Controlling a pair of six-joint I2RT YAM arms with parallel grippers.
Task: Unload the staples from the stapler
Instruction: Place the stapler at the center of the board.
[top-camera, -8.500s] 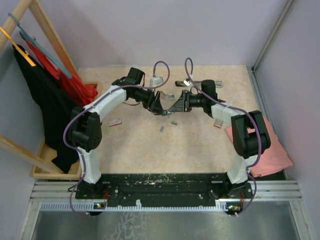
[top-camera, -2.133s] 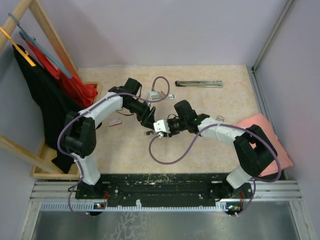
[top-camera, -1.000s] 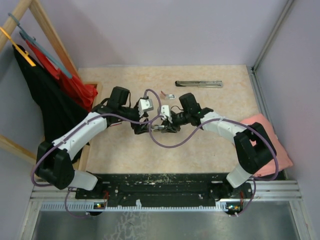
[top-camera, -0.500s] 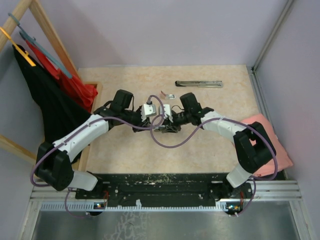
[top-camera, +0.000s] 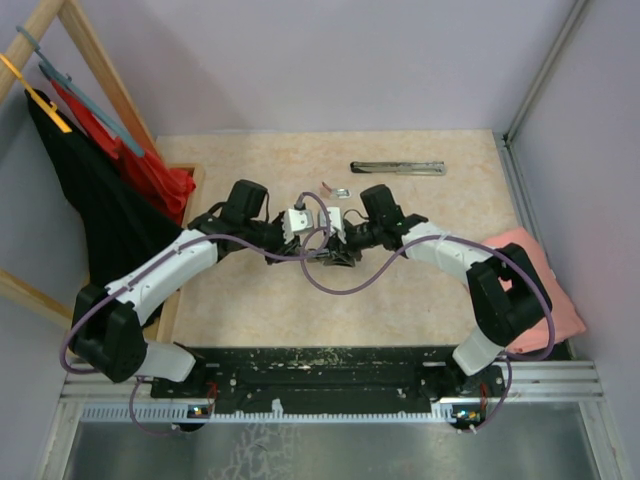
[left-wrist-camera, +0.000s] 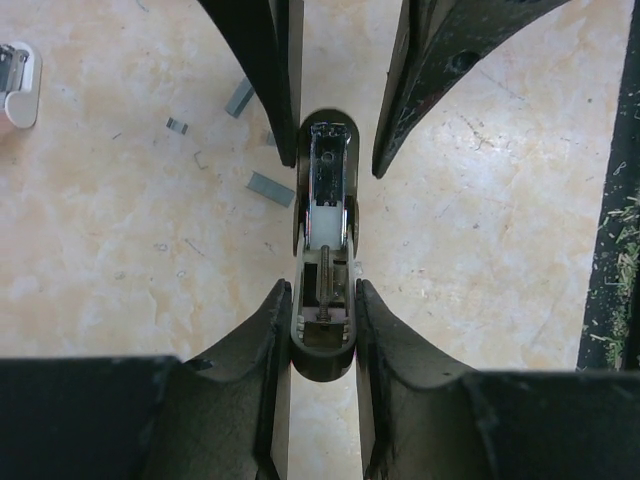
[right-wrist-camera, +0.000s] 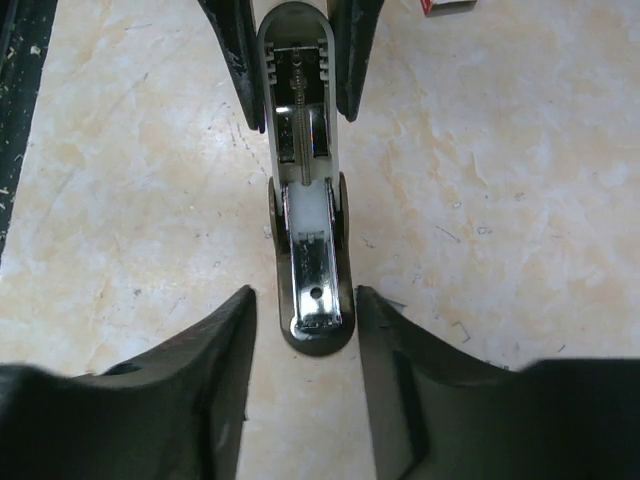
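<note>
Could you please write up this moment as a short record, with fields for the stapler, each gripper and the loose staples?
stapler: small dark mini stapler with a silver metal channel, opened up, spanning both grippers
left gripper: shut on the stapler's spring end
right gripper: open, fingers flanking the other end with gaps showing
staples: short dull-grey metal strips loose on the beige marbled table, beside the stapler
staples left in channel: cannot tell

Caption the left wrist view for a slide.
Left end effector clamps one end of the open stapler; loose staples lie beside it.
</note>
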